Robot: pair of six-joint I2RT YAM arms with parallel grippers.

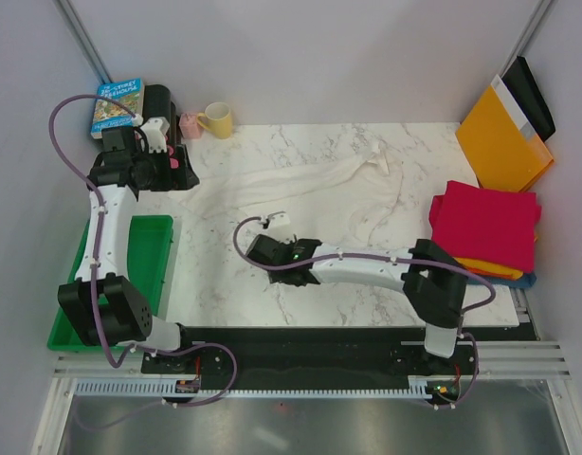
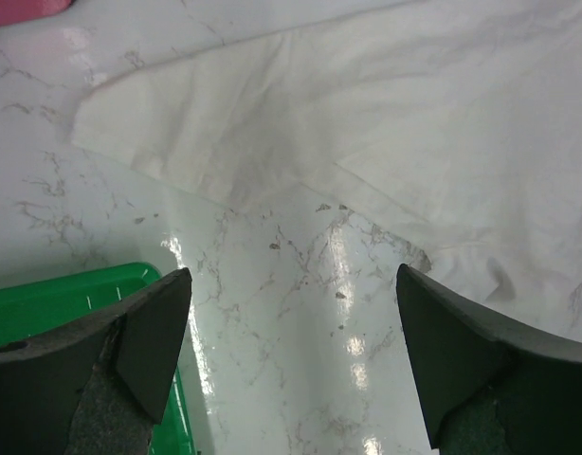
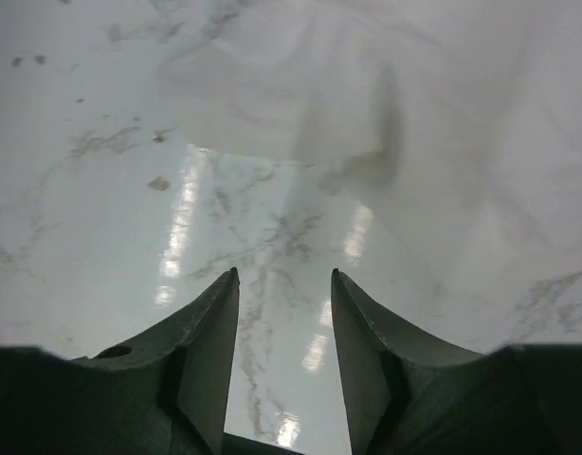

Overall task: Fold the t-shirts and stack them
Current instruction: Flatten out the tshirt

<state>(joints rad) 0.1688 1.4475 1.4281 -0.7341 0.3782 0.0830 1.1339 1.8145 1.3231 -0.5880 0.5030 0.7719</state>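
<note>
A large thin white t-shirt [image 1: 310, 190] lies wrinkled and spread across the back half of the marbled table. Its sleeve [image 2: 272, 123] shows just ahead of my left gripper [image 2: 291, 275], which is wide open and empty above bare table at the shirt's left end [image 1: 182, 175]. My right gripper [image 3: 284, 275] is open and empty, low over bare table just in front of the shirt's near edge [image 3: 300, 114], and it also shows in the top view [image 1: 253, 248]. At the right edge sits a stack of folded shirts: crimson red [image 1: 485, 223] over orange [image 1: 490, 267] over dark blue [image 1: 525, 280].
A green tray [image 1: 130, 256] lies at the left edge, its corner under my left finger [image 2: 45, 299]. A yellow mug [image 1: 218, 119], a pink cup [image 1: 190, 125] and a book [image 1: 118, 104] stand at the back left. An orange-yellow envelope [image 1: 504, 142] leans at the back right.
</note>
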